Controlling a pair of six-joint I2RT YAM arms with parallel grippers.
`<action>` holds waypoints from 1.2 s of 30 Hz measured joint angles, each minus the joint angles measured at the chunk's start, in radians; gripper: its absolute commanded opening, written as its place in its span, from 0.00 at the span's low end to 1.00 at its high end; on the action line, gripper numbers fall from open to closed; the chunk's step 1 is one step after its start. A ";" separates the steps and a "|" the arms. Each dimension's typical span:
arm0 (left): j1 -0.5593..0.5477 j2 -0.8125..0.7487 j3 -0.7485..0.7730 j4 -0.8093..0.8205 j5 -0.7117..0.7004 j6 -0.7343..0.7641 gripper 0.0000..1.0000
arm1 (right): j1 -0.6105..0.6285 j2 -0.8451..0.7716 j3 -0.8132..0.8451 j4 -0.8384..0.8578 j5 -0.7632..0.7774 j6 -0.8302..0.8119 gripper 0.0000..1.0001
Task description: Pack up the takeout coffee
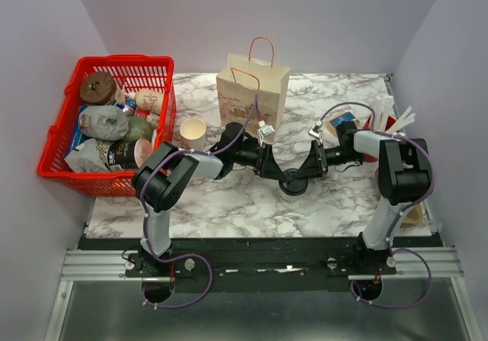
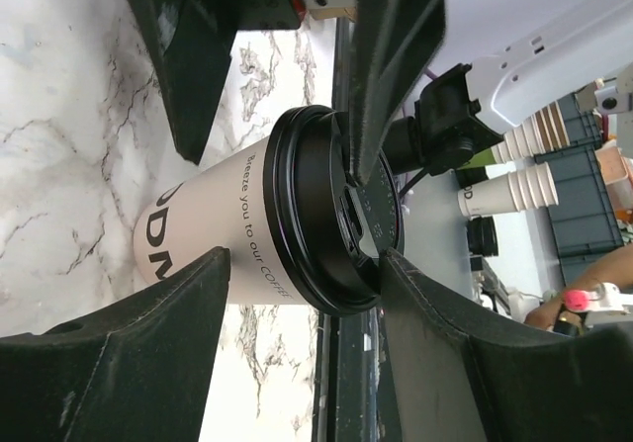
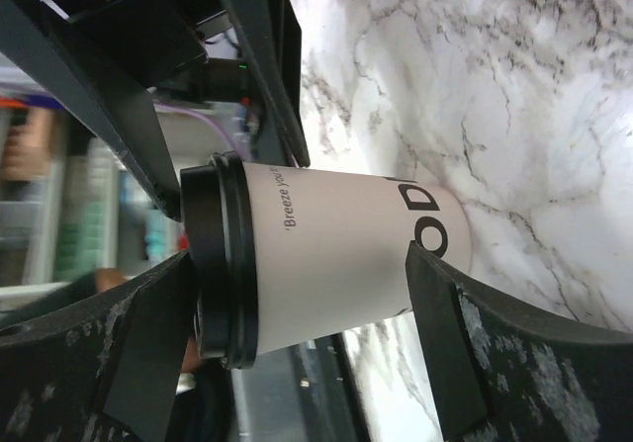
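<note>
Surface (image 1: 229,204): paper bag (image 1: 252,89) stands at rear. Left gripper (image 2: 307,259) and right gripper (image 3: 302,259), both spread wide, flank the takeout coffee (image 2: 237,224) at mid-surface, forward of the bag; neither clamps it. Recommend one gripper take the paper wall below the lid (image 2: 316,215), lightly, cup upright.

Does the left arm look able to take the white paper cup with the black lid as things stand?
Probably yes: the white paper cup with the black lid sits between the jaws of the left gripper, with nothing in between. The right gripper straddles it from the opposite side.
</note>
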 measured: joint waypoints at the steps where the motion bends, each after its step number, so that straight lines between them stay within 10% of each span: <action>1: 0.000 -0.005 -0.001 -0.006 -0.002 0.005 0.71 | 0.000 -0.027 0.000 0.004 0.021 -0.010 0.96; 12: 0.021 -0.071 0.039 -0.124 -0.026 0.068 0.73 | 0.004 -0.265 0.077 -0.040 0.149 -0.174 1.00; 26: 0.000 -0.262 0.146 -0.685 -0.045 0.927 0.75 | 0.153 -0.702 -0.136 -0.020 0.383 -0.634 0.99; 36: -0.041 -0.259 0.155 -0.748 -0.045 1.161 0.75 | 0.219 -0.701 -0.177 0.050 0.431 -0.679 0.99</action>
